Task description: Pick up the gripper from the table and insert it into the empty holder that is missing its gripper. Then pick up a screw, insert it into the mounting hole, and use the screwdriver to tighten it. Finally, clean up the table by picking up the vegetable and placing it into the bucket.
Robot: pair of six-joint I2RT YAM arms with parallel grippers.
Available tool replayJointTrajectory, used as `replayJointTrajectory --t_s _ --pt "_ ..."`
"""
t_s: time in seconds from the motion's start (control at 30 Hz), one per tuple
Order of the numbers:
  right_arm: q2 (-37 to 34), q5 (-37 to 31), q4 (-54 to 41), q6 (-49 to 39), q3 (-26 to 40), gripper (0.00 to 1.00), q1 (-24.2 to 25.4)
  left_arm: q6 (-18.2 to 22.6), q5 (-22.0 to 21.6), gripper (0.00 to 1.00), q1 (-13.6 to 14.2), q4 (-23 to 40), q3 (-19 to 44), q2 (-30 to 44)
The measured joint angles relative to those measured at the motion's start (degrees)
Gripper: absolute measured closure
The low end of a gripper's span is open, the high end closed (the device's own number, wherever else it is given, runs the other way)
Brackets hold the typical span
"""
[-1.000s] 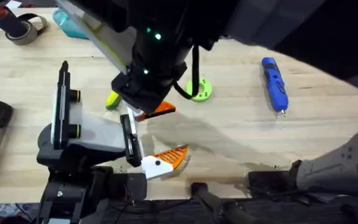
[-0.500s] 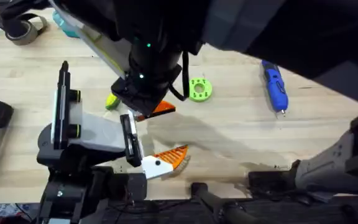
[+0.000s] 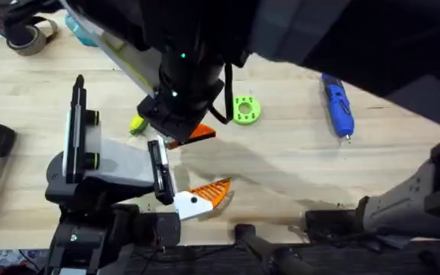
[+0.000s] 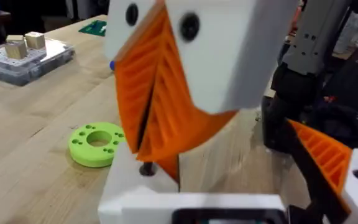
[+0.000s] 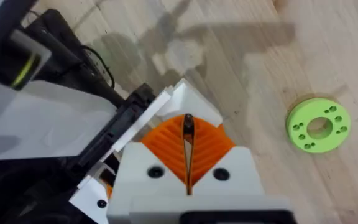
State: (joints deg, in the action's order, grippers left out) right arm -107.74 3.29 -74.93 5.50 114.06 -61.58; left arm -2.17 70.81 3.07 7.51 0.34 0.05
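Observation:
My right gripper (image 3: pixel 176 142) hangs tips-down at the table's middle, its orange pads (image 5: pixel 166 146) shut, on a small dark screw. The tips sit at the top end of the holder (image 3: pixel 157 164), a black bar (image 5: pixel 122 126) on the grey-white hand assembly (image 3: pixel 101 162). The left wrist view shows those shut pads (image 4: pixel 135 93) close up, above my left gripper's white body (image 4: pixel 191 208). The yellow vegetable (image 3: pixel 137 122) lies half hidden behind the right gripper. The blue screwdriver (image 3: pixel 337 103) lies far right. The bucket is out of view.
A green holed disc (image 3: pixel 244 109) lies right of the gripper. An orange finger on a white block (image 3: pixel 203 195) lies at the assembly's near end. A second black bar (image 3: pixel 77 107) stands far left. A teal pouch (image 3: pixel 82 29) and a tape roll (image 3: pixel 29 34) sit at the back left.
The right arm's upper part has shifted down and left, uncovering the whole green disc. The gripper and the orange piece have stayed where they were.

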Motion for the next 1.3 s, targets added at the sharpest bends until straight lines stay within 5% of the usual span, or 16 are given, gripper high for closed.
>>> replayJointTrajectory --t_s 1.3 --pt "-1.8 2.8 -0.7 -1.1 0.2 0.995 1.0 -0.5 0.0 0.013 0.0 0.0 0.0 0.0"
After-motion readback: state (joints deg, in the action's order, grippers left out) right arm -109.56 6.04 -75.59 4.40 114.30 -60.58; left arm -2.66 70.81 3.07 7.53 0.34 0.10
